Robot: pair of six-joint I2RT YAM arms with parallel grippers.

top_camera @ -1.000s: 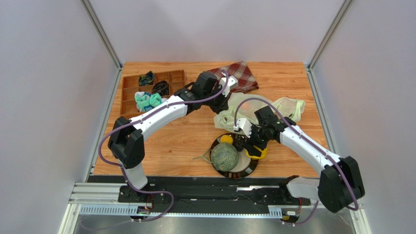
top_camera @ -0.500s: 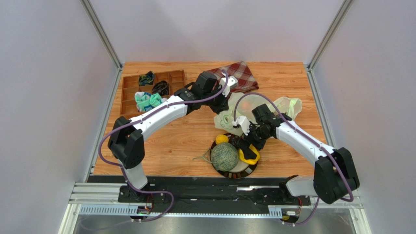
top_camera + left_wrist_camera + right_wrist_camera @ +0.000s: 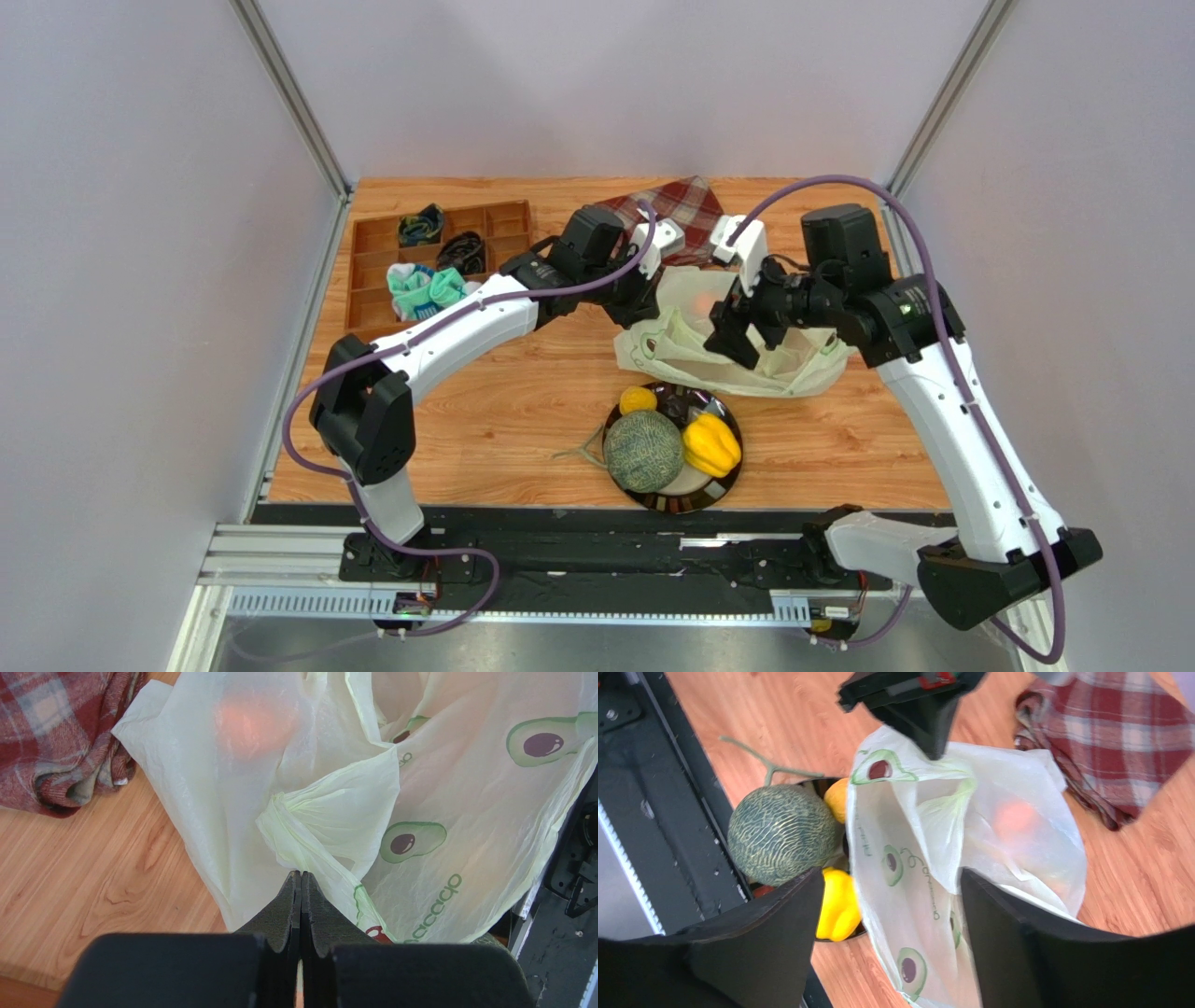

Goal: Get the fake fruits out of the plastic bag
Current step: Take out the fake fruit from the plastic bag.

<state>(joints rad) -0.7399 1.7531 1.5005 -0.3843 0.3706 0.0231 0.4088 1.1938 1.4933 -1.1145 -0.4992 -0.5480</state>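
1. Left gripper [image 3: 301, 882]: the jaws are pressed flat together on a gathered fold of the plastic bag [image 3: 449, 777], at lower centre of the left wrist view. I judge this pinch to be an anchor. It lifts one edge so the mouth stays raised and the film cannot slide across the wood.

2. Right gripper [image 3: 889, 903]: the fingers stand wide apart with nothing between them, poised above the bag and pointing down toward it. I read this spread as preparation for reaching in.

3. Bag contents: the round orange [image 3: 1015, 820] shows as a soft glow through the film at centre right of the right wrist view, so it is still inside. I cannot make out a mango.

4. Fruits already out: the netted melon [image 3: 781, 834], yellow pepper piece [image 3: 840, 906] and small citrus [image 3: 836, 798] sit together on the dark-rimmed plate [image 3: 718, 490], at lower centre of the overhead view, just beside the bag. Grouping them there keeps round pieces from rolling.

5. The plaid cloth [image 3: 1120, 735] lies at upper right, next to the bag.
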